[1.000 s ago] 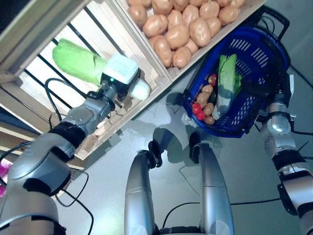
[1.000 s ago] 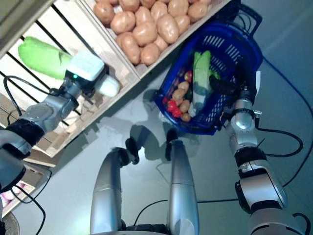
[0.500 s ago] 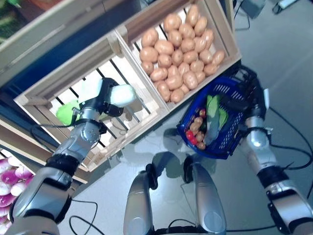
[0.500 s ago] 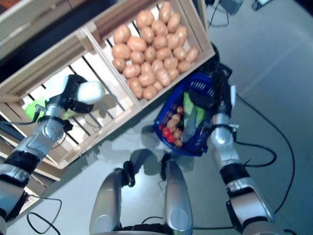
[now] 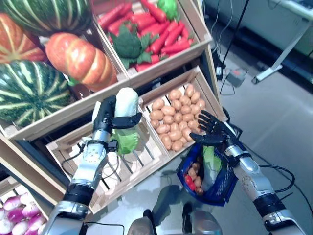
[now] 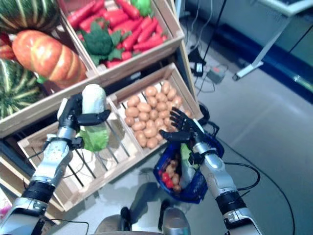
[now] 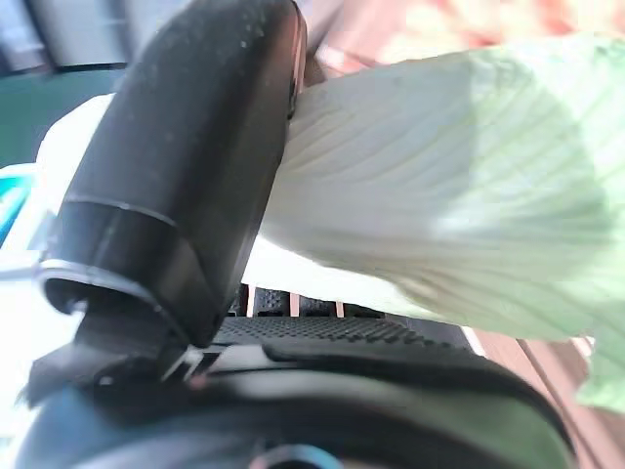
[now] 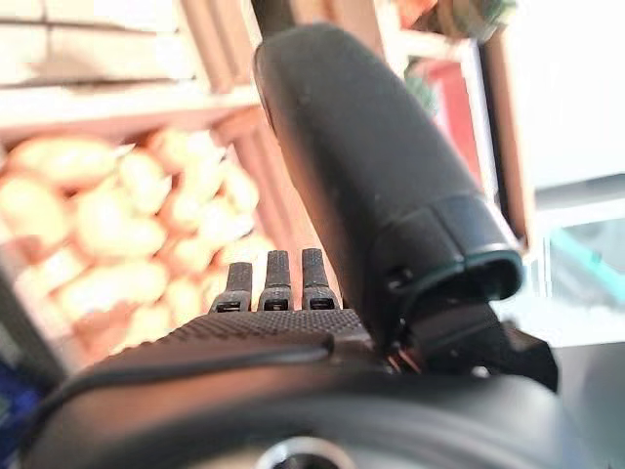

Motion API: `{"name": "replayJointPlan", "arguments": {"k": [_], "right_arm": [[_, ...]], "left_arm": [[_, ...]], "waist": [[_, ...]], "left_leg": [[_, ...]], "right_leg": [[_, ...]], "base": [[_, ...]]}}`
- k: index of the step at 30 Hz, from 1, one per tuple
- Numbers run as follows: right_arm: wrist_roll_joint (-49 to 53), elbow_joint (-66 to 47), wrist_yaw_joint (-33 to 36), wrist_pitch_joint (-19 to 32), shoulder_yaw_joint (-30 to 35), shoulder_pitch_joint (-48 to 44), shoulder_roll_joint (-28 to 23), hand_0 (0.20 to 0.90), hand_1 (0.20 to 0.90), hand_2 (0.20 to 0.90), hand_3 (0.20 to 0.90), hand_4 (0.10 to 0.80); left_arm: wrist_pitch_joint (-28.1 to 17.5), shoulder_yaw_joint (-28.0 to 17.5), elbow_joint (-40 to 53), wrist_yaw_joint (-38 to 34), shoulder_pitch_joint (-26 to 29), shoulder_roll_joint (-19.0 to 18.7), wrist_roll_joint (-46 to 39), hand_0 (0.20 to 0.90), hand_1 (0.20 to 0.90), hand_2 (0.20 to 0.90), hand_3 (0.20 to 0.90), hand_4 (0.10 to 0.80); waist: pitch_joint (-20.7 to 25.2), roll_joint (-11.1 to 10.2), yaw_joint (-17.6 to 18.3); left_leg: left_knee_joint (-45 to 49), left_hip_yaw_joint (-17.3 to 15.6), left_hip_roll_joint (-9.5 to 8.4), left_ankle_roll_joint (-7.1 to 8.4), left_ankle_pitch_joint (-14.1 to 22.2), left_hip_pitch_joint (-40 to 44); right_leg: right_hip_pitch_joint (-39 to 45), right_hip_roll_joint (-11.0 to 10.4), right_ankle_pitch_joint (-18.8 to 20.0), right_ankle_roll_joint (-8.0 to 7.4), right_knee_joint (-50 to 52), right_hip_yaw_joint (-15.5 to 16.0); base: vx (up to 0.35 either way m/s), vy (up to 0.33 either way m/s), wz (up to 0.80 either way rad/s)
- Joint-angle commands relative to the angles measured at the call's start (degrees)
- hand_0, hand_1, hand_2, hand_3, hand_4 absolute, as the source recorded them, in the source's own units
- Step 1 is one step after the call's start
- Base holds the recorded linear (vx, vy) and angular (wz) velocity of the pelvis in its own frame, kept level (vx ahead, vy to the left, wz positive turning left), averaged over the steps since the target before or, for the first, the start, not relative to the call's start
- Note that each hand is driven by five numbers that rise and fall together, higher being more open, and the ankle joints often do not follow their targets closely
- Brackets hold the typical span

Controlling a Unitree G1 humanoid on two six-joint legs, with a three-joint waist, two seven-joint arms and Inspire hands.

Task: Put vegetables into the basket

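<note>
One cabbage [image 5: 125,122] is being gripped by left hand [image 5: 108,117] above the slatted crate [image 5: 142,161]; right hand [image 5: 211,131] is hovering open over basket [image 5: 222,188]. Carry across, release low.

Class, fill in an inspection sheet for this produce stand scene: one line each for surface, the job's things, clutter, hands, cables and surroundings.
Surface: grey floor below a wooden stand.
Job's things: cabbage held up over the slatted crate; blue basket stands below the right hand, holding a leafy vegetable, potatoes and small red pieces.
Clutter: nothing seen.
Hands: left hand curled round the cabbage; right hand open, fingers spread, holding nothing, in front of the potato crate.
Cables: a lead and a power adapter on the floor beside the stand.
Surroundings: red peppers and broccoli in the upper crate, pumpkin and striped melons alongside.
</note>
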State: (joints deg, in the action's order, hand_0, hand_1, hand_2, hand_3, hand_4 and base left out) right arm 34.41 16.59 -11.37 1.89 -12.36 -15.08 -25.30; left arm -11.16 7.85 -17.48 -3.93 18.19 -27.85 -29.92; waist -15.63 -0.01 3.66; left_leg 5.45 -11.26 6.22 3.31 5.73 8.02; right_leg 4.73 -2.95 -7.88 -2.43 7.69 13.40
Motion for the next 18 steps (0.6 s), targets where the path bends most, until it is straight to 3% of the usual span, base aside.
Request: {"name": "replayJointPlan", "arguments": {"k": [1, 9, 18], "right_arm": [[6.39, -4.38, -7.19, -2.13, 1.32, -1.11, 0.82, 0.9, 0.9, 0.9, 0.9, 0.8], [12.96, -7.04, -10.21, -7.26, 1.09, -2.43, 3.05, 0.9, 0.9, 0.9, 0.9, 0.8], [15.28, -8.87, -9.82, -10.22, 1.92, -6.23, 2.83, 0.9, 0.9, 0.9, 0.9, 0.8]], "left_arm": [[-8.41, -3.69, 5.63, 3.73, 1.47, -0.47, -8.43, 0.3, 0.3, 0.3, 0.3, 0.4], [-6.53, -1.44, 8.23, 8.47, 1.9, 4.79, -19.4, 0.3, 0.3, 0.3, 0.3, 0.4], [-2.37, 1.75, 10.48, 8.93, 4.12, 6.98, -21.36, 0.3, 0.3, 0.3, 0.3, 0.4]], "waist": [[9.56, -0.84, -1.14], [11.79, -1.0, -1.17], [12.8, -1.7, -1.56]], "left_leg": [[-2.4, -0.81, -3.26, -2.07, 0.15, -0.45], [-10.39, -0.75, -3.51, -2.2, -2.1, 3.81], [-10.45, 0.98, -3.41, -2.25, -1.5, 2.61]], "right_leg": [[3.84, -0.62, 2.2, 1.4, -6.59, 1.19], [6.84, 0.32, 5.2, 0.6, -12.6, 1.32], [6.36, 0.4, 5.24, 0.29, -12.69, 2.68]], "base": [[0.0, 0.0, 0.0], [-0.002, 0.0, 0.01], [-0.039, -0.007, 0.05]]}}
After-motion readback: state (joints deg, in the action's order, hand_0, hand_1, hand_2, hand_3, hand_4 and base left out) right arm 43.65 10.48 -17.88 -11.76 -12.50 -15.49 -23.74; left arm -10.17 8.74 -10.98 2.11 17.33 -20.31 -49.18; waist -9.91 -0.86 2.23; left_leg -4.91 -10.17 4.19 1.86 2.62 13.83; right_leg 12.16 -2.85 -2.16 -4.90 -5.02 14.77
